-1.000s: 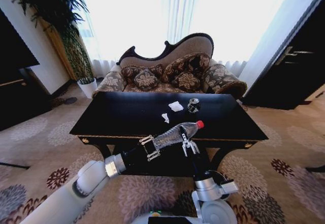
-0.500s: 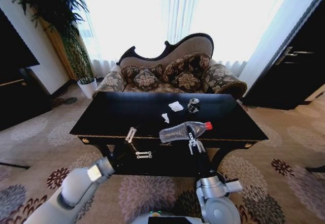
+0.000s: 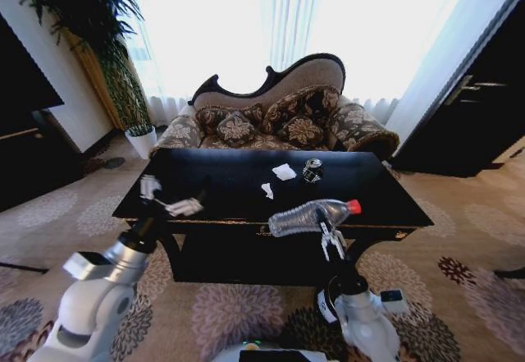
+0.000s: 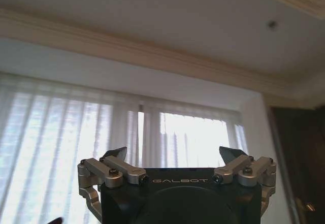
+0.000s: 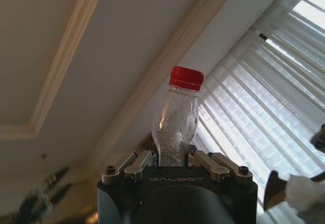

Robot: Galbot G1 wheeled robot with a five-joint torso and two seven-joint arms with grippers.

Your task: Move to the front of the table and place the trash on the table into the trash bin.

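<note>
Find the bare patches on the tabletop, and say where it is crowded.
The table is bare over its left half, from the left edge to the paper scraps, and along the far right corner. The crowded part is right of centre: scraps, can, and at the front edge the right end effector holding the bottle.

**Around the room**

A carved, patterned sofa (image 3: pixel 275 116) with floral cushions (image 3: pixel 236 127) stands before sheer curtains (image 3: pixel 271 17). A tall potted plant (image 3: pixel 98 25) in a white pot (image 3: pixel 141 140) occupies the left corner. Floral carpet (image 3: pixel 459 296) covers the floor; a dark door (image 3: pixel 480 99) stands right.
</note>
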